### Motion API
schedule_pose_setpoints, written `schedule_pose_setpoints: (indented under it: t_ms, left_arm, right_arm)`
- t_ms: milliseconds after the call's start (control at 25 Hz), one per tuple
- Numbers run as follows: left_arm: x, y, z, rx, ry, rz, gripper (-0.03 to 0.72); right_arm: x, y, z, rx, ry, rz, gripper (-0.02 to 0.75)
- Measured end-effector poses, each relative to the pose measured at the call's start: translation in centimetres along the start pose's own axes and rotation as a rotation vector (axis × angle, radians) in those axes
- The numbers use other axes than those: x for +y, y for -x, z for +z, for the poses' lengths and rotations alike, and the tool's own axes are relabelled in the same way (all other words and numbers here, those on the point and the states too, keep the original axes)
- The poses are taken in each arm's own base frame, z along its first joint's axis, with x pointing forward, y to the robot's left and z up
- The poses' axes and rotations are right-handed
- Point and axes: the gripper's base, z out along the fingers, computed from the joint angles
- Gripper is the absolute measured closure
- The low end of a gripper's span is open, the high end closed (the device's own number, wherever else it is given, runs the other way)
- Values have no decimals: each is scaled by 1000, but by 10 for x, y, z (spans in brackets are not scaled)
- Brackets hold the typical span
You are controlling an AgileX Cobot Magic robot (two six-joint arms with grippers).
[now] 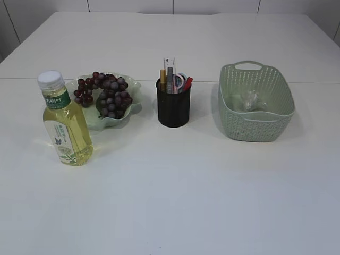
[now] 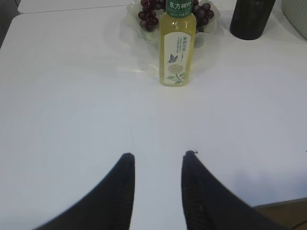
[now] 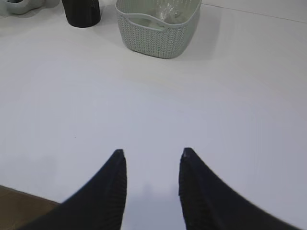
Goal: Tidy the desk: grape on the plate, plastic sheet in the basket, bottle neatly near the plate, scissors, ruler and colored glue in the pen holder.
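Note:
A bunch of dark grapes (image 1: 106, 93) lies on the pale green plate (image 1: 133, 109). The bottle (image 1: 65, 122) of yellow drink stands upright just left of and in front of the plate, also in the left wrist view (image 2: 177, 45). The black pen holder (image 1: 173, 106) holds a ruler (image 1: 169, 66), scissors (image 1: 180, 81) and glue sticks. Clear plastic sheet (image 1: 248, 100) lies inside the green basket (image 1: 265, 125). My left gripper (image 2: 158, 154) is open and empty, well short of the bottle. My right gripper (image 3: 151, 151) is open and empty, near the table's front edge. Neither gripper appears in the exterior view.
The white table (image 1: 175, 196) has bare surface in front of all the objects. In the right wrist view the basket (image 3: 153, 33) and pen holder (image 3: 82, 12) stand far ahead; the table edge (image 3: 29, 194) runs at the lower left.

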Motion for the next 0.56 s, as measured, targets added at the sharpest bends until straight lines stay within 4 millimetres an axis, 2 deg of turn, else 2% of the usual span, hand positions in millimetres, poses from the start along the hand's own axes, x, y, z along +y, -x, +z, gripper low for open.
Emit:
schedule_pose_setpoints:
  t_ms: [560]
  left_arm:
    - [0,0,0,0,-2,-1,446]
  right_arm:
    - [0,0,0,-1,0,2,433]
